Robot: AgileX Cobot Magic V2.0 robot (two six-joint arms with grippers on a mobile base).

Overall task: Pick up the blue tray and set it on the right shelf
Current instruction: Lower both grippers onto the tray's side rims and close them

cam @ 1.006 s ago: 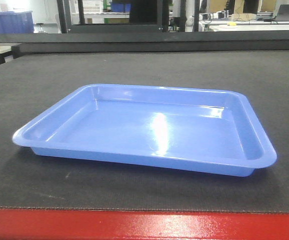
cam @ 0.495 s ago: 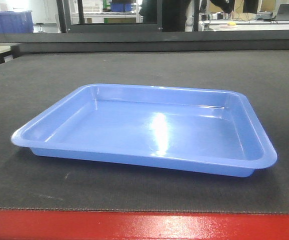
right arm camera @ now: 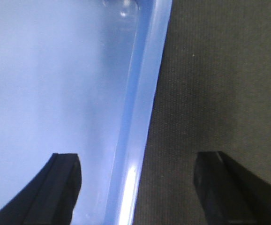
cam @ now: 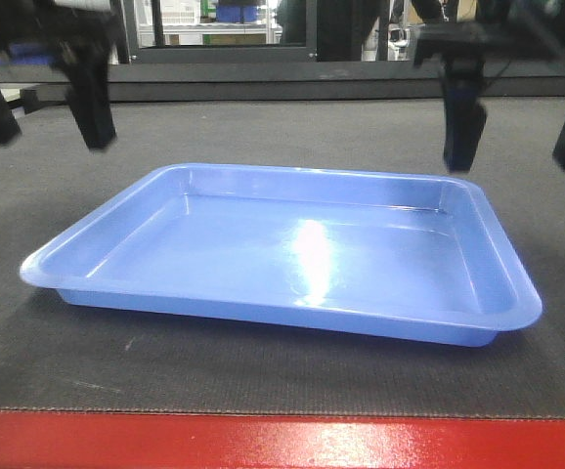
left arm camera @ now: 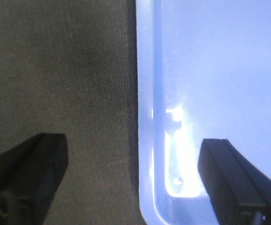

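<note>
the blue tray (cam: 292,254) lies ungripped on the mat (cam: 263,127), left gripper (left arm camera: 133,147) and right gripper (right arm camera: 138,164) spread wide over its side rims, lifting and shelving not yet done.

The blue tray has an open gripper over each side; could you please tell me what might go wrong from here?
1. The blue tray is glossy with a flared rim; the left gripper and right gripper, both open astride that rim, might slip off once they pinch it.
2. Each outer finger hangs over the mat; descending too far could jam it.
3. Uneven lifting could tilt the tray.
</note>
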